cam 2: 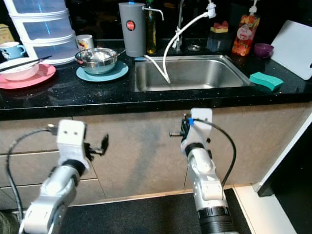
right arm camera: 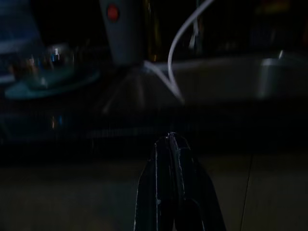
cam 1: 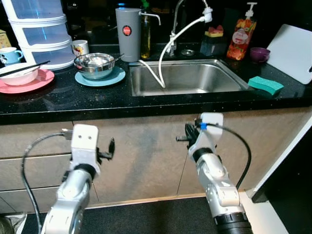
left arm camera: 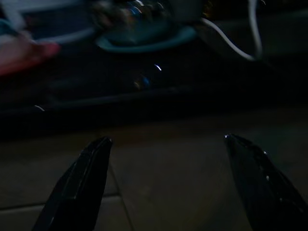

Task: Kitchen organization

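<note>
On the black counter [cam 1: 97, 97] a steel bowl [cam 1: 94, 64] rests on a blue plate [cam 1: 100, 78]. A white bowl with chopsticks [cam 1: 18, 74] lies on a pink plate [cam 1: 25, 84] at the far left. The steel sink [cam 1: 185, 78] holds a white hose. A green sponge [cam 1: 265, 85] lies to its right. Both arms are held below the counter edge, in front of the cabinet doors. My left gripper [left arm camera: 166, 159] is open and holds nothing. My right gripper [right arm camera: 169, 144] is shut, with nothing in it.
A grey canister [cam 1: 127, 34], an oil bottle [cam 1: 145, 36], a soap bottle [cam 1: 242, 33], a purple cup [cam 1: 260, 53] and a white cutting board [cam 1: 292, 52] line the back. Stacked clear drawers [cam 1: 41, 29] and two mugs [cam 1: 80, 47] stand at left.
</note>
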`<state>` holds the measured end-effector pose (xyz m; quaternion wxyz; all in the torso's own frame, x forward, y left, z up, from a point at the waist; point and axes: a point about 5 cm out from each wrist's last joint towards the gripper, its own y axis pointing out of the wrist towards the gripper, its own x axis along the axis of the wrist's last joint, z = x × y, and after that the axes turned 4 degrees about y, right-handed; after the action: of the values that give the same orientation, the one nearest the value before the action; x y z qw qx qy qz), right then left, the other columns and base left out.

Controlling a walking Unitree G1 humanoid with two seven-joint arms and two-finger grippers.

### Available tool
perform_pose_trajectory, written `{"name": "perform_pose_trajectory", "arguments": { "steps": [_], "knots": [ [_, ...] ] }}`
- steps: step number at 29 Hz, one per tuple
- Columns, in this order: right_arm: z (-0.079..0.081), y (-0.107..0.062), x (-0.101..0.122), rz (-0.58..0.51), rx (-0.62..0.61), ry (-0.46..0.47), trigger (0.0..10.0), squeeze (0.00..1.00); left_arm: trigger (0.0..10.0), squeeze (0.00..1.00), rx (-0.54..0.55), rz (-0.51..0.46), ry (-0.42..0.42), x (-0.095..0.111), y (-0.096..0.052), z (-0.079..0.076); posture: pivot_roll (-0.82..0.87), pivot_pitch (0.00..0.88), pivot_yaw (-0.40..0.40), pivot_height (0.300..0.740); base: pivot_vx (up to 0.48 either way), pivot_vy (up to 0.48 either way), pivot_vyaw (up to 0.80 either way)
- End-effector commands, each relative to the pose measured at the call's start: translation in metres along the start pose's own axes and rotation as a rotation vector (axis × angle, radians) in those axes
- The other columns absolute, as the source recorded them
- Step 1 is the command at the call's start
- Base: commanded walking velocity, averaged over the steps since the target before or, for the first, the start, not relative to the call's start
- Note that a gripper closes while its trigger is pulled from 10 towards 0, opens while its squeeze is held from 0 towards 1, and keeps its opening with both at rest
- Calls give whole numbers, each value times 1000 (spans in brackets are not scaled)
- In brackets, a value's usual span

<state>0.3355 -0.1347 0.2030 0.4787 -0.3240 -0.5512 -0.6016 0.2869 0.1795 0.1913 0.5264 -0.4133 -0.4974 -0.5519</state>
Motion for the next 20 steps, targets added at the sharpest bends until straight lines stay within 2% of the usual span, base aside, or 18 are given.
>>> {"name": "perform_pose_trajectory", "arguments": {
  "steps": [1,4,6,10,14,17,20],
  "knots": [
    [-5,6,9,-42,-7,5,10000,0,10000,0,14,-28,38,11,4,7,32,10,-15,740,0,0,0],
    [-6,11,12,-47,-10,9,10000,0,10000,0,27,-59,76,23,9,11,31,11,-14,740,0,0,0],
    [-5,18,17,-59,6,9,10000,0,10000,0,83,-84,80,34,15,20,33,14,-12,740,0,0,0],
    [-4,21,20,-62,21,12,10000,0,10000,0,102,-102,86,40,17,23,29,18,-8,740,0,0,0],
    [1,33,21,-32,40,91,10000,0,10000,0,106,-166,91,55,20,30,31,27,-4,740,0,0,0],
    [3,34,18,-12,51,90,10000,0,10000,0,117,-181,62,57,20,31,31,30,-6,740,0,0,0],
    [6,34,11,33,80,68,10000,0,10000,0,112,-189,78,57,18,31,32,31,-7,740,0,0,0]
  ]
}}
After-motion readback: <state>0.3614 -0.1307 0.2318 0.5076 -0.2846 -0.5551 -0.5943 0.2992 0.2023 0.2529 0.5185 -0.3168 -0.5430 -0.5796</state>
